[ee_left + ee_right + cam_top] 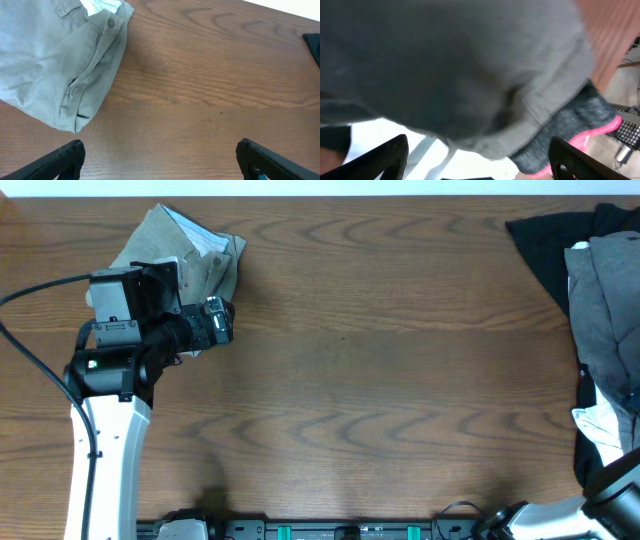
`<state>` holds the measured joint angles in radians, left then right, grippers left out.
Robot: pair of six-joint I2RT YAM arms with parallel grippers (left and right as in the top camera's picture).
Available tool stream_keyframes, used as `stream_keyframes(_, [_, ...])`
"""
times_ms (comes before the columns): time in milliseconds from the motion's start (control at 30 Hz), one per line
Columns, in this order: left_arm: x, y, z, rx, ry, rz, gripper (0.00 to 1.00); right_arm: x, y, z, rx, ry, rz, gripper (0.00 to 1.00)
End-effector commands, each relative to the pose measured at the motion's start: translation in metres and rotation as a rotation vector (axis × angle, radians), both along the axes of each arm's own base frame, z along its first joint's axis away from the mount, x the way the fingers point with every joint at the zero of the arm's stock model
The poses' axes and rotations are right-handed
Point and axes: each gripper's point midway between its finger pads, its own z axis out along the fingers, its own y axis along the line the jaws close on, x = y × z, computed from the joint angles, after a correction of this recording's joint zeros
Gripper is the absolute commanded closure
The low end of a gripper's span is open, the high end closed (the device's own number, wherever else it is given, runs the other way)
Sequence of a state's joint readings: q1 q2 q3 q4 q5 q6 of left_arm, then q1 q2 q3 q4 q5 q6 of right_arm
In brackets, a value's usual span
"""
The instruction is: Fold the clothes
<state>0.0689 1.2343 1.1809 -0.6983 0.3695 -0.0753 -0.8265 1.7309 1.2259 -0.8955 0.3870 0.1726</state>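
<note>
Clothes close before right hand

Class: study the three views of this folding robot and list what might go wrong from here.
The right gripper hangs open right at the grey garment, which lies piled with a black garment and a white garment; closing may catch several layers.
That pile sits at the edge of the table; a tug might pull clothes off.
The left gripper, open beside the khaki shorts, might nudge them.
</note>
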Motion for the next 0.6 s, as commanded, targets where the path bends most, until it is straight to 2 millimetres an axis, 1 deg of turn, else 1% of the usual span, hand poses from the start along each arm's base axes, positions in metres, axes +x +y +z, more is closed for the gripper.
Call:
stream_keyframes(0, [0.003, -0.003, 0.013, -0.010, -0.034, -0.008, 0.02, -0.001, -0.006, -0.011, 0.006, 0.029, -0.020, 0.14])
stream_keyframes(67, [0.003, -0.003, 0.013, -0.010, -0.034, -0.008, 0.02, -0.001, -0.006, -0.018, 0.015, 0.038, -0.020, 0.18])
stream_keyframes(100, [0.002, -0.003, 0.013, -0.010, -0.033, -0.008, 0.02, -0.001, -0.006, -0.019, 0.016, 0.039, -0.020, 0.24])
stream_keyframes(133, [0.003, -0.003, 0.013, -0.010, -0.034, -0.008, 0.02, 0.000, -0.007, -0.019, 0.015, 0.038, -0.020, 0.34])
stream_keyframes(200, [0.003, -0.003, 0.013, -0.010, -0.034, -0.008, 0.02, 0.001, -0.008, -0.017, 0.009, 0.032, -0.020, 0.59])
stream_keyframes(267, [0.003, -0.003, 0.013, -0.010, -0.034, -0.008, 0.02, 0.002, -0.009, -0.012, -0.004, 0.019, -0.021, 0.80])
stream_keyframes(300, [0.003, -0.003, 0.013, -0.009, -0.034, -0.007, 0.02, 0.004, -0.009, -0.007, -0.009, 0.001, -0.019, 0.86])
stream_keyframes(367, [0.003, -0.003, 0.013, -0.009, -0.034, -0.007, 0.02, 0.015, -0.007, 0.005, -0.010, -0.069, -0.007, 0.95])
stream_keyframes(433, [0.003, -0.002, 0.013, -0.008, -0.034, -0.007, 0.02, 0.028, -0.003, 0.021, -0.009, -0.153, 0.015, 0.99])
stream_keyframes(533, [0.004, 0.002, 0.012, 0.011, -0.034, 0.012, 0.02, 0.057, 0.012, 0.060, -0.017, -0.312, 0.113, 0.99])
stream_keyframes(567, [0.004, 0.003, 0.012, 0.016, -0.036, 0.016, 0.02, 0.069, 0.021, 0.078, -0.018, -0.379, 0.167, 0.99])
